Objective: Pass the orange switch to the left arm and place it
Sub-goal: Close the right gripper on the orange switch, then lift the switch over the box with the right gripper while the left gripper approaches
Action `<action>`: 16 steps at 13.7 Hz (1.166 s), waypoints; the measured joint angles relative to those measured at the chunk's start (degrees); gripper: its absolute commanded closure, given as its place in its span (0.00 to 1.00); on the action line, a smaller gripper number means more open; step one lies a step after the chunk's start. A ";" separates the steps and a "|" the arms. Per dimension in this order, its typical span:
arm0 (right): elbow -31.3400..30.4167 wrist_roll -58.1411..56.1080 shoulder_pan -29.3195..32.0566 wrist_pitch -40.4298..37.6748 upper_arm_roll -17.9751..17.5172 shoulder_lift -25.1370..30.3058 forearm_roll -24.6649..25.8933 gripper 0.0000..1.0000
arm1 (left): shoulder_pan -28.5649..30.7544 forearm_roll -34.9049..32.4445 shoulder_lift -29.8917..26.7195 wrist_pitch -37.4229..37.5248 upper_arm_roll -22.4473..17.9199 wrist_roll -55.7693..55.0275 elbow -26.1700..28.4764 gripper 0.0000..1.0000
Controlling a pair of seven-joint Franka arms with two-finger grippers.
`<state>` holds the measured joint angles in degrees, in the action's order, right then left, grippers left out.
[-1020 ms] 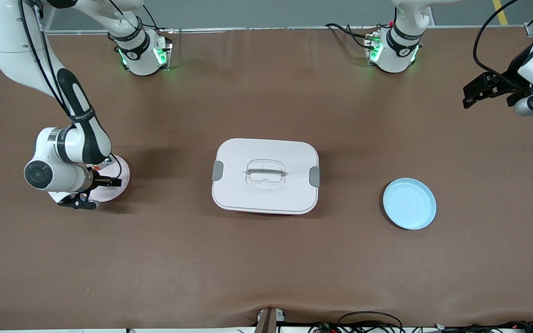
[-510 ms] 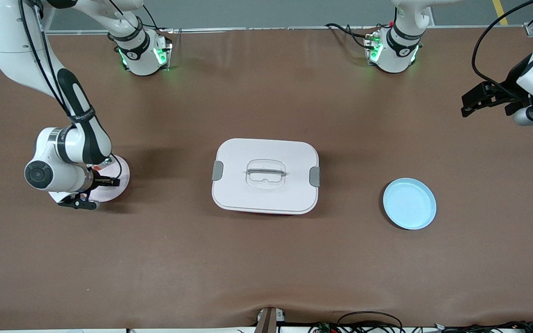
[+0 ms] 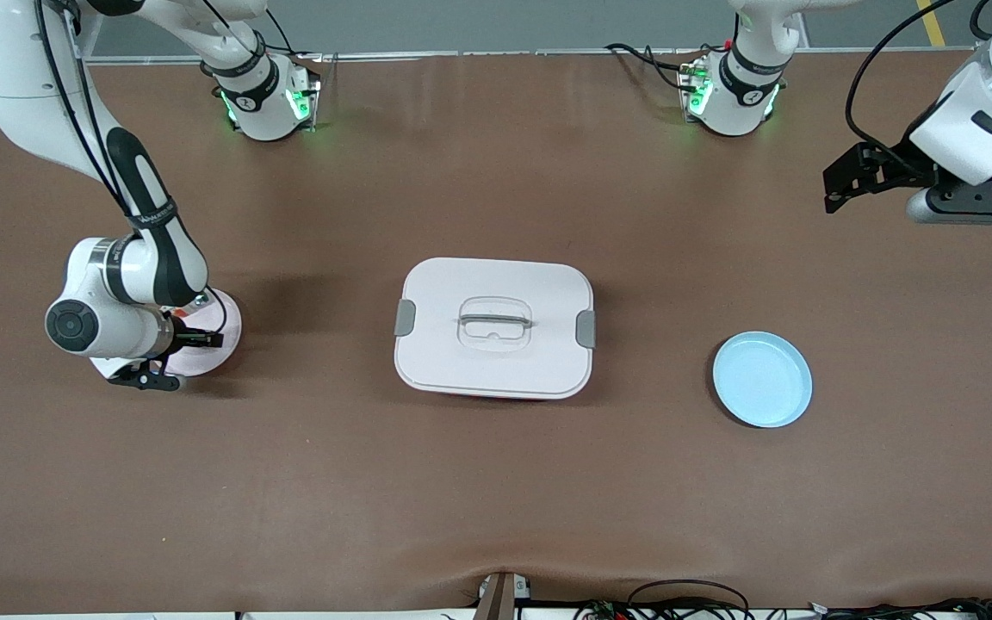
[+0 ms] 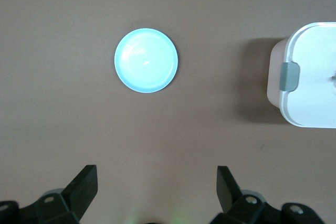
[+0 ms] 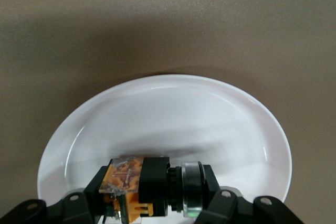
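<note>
While the right gripper (image 5: 152, 205) sits low in the pink plate (image 3: 225, 340) at the right arm's end of the table, its fingers are pinched on the orange switch (image 5: 137, 186); in the right wrist view the switch is clamped between the pads, just above or touching the plate floor, cannot tell which; so the step in hand looks like the pick, judged just closed and not yet lifted; to do it well, I'd lift straight up first so the part clears the plate rim without scraping, and check the grip is square since the part is tiny and could twist in the pads; then carry it high and meet the other arm over open table, routing around the box (image 3: 493, 327) rather than low across its lid handle; the box sits mid-table between the two plates, so it blocks the direct line; left gripper (image 3: 840, 182) hangs in the air over the table's left-arm end, fingers spread wide and holding nothing, the arm moving inward over the table; the blue plate (image 3: 762, 380) is the likely drop spot, nearer the front camera than that gripper; handover needs the left fingers to take a free face of the switch; counts: two arms, two grippers, two plates (one pink, one blue), one box, one switch.
</note>
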<state>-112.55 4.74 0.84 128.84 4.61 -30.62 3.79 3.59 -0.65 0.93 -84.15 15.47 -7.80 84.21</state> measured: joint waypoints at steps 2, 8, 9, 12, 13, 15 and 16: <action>1.85 0.00 -0.27 -4.36 -0.27 1.12 0.00 0.74 | -0.04 0.00 0.00 -0.28 1.04 0.00 -0.31 0.00; 8.53 3.65 -4.91 -24.10 -0.67 8.75 -0.03 0.74 | 0.01 7.18 0.14 -3.58 2.07 0.00 -0.40 0.00; 10.54 6.32 -6.28 -28.85 -0.76 9.70 -0.07 0.74 | 0.00 7.77 0.27 -3.90 2.09 0.00 -0.40 0.00; 17.23 14.19 -10.63 -40.77 -1.03 10.99 -2.69 0.74 | -0.04 9.99 0.84 -5.07 2.12 0.00 -0.40 0.00; 19.34 16.94 -11.70 -43.78 -1.05 11.01 -4.91 0.74 | -0.08 10.68 1.08 -5.55 2.14 0.00 -0.40 0.00; 23.86 25.38 -14.32 -49.29 -1.11 11.01 -9.79 0.74 | -0.66 11.91 1.60 -6.27 2.25 0.00 -0.39 0.00; 26.25 30.46 -16.16 -51.45 -1.17 11.02 -12.41 0.74 | -1.25 12.25 1.82 -6.62 2.37 0.00 -0.39 0.00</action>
<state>-86.30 35.20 -15.31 77.39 3.44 -19.61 -8.62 2.34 11.61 2.76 -90.77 17.83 -7.81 83.82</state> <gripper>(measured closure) 0.273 0.000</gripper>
